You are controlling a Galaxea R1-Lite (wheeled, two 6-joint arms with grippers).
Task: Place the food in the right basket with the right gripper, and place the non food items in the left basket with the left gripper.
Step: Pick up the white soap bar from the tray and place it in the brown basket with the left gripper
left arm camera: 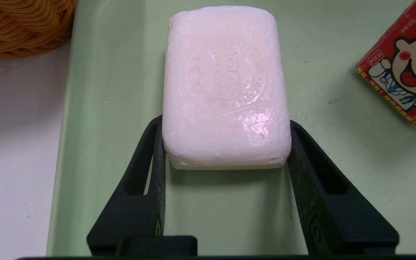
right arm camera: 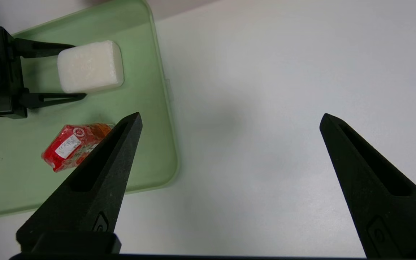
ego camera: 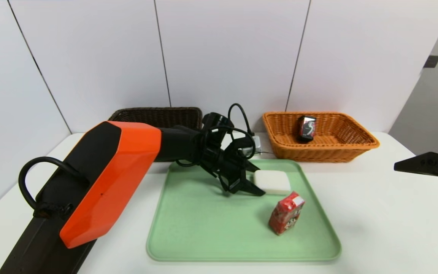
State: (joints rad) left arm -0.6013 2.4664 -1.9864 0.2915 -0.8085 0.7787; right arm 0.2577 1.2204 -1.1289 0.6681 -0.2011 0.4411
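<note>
A white rounded block (ego camera: 274, 182) (left arm camera: 226, 83) (right arm camera: 90, 66) lies on the green tray (ego camera: 203, 228), toward its far right part. My left gripper (ego camera: 261, 181) (left arm camera: 226, 122), on the orange-and-black arm, reaches in from the left and has its two jaws pressed against the block's opposite sides at its near end. The block still rests on the tray. A red carton (ego camera: 286, 213) (left arm camera: 406, 68) (right arm camera: 72, 146) stands on the tray nearer me. My right gripper (ego camera: 413, 164) (right arm camera: 230, 116) hovers open and empty over bare table, right of the tray.
The orange basket (ego camera: 319, 150) (left arm camera: 20, 29) sits behind the tray's right corner and holds a dark red-marked packet (ego camera: 306, 128). The dark brown basket (ego camera: 158, 116) stands at the back left, partly hidden by my left arm. A small grey box (ego camera: 256, 142) on my left arm's wrist shows between the baskets.
</note>
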